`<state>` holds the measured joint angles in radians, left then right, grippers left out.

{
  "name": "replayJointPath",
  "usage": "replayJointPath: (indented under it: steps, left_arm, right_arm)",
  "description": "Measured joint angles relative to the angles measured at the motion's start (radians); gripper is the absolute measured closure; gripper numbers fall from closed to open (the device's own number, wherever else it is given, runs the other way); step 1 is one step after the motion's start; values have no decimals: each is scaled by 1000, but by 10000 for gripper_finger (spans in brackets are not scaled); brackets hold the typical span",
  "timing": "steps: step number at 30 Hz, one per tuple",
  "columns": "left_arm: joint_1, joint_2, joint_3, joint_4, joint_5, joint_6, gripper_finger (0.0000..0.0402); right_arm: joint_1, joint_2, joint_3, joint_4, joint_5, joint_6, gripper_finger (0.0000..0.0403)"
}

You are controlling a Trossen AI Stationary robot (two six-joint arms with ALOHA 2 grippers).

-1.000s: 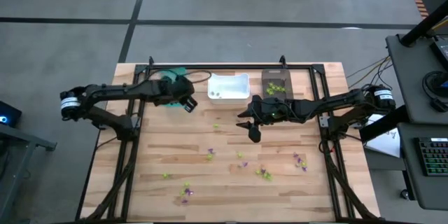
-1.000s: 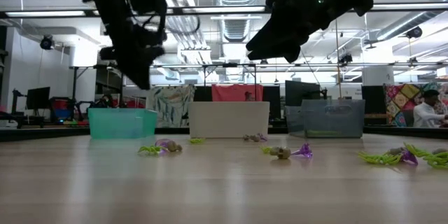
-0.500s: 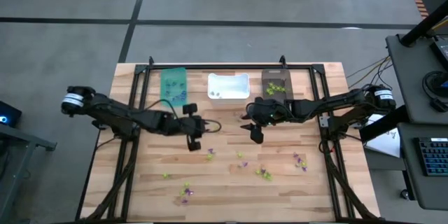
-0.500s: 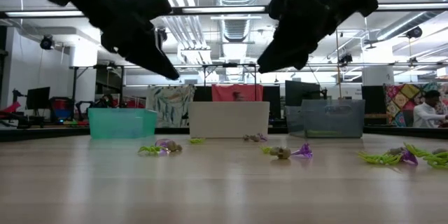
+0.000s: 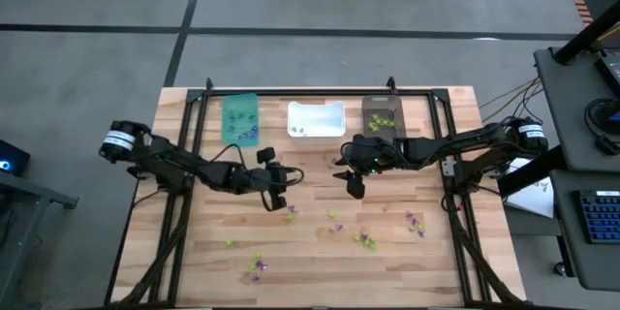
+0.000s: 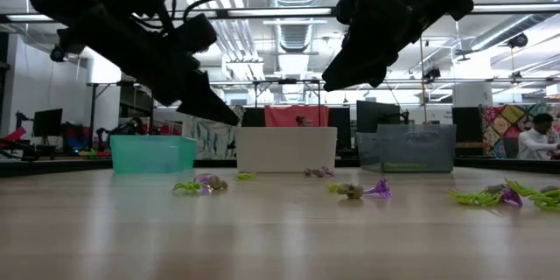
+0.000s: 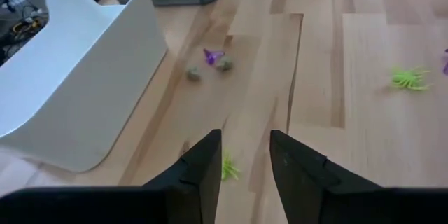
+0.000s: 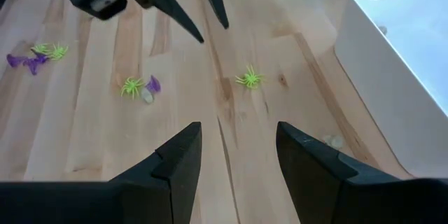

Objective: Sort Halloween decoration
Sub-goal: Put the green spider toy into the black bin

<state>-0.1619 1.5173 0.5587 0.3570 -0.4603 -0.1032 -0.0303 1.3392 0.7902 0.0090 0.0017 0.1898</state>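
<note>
The Halloween decoration lies loose on the wooden table: tiny purple, lime-green and greyish trinkets, such as a group near the middle and another nearer the front. My left gripper hangs open above the table's middle, slanting down. A lime-green spider lies on the wood just below its fingers. My right gripper waits open a little to its right, also above the table, holding nothing. In the right wrist view a green spider lies between the two grippers.
Three bins stand in a row along the far edge: teal, white and dark brown, each with a few trinkets inside. More trinkets lie at the front left and right. A black frame rail runs behind the bins.
My left gripper has swung away from the teal bin toward the table's middle and near edge. It has come down and tipped from pointing steeply down to a shallower forward slant. The right arm has dipped slightly.
</note>
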Motion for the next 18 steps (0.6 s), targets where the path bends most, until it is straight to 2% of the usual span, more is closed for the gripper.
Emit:
replayJointPath:
  steps: [8,18]
  left_arm:
    - [0,89,54,0,-1,14,279]
    - [1,188,156,-7,-1,16,278]
  right_arm:
    - [0,0,0,-3,0,4,227]
    - [0,0,0,-4,34,124,227]
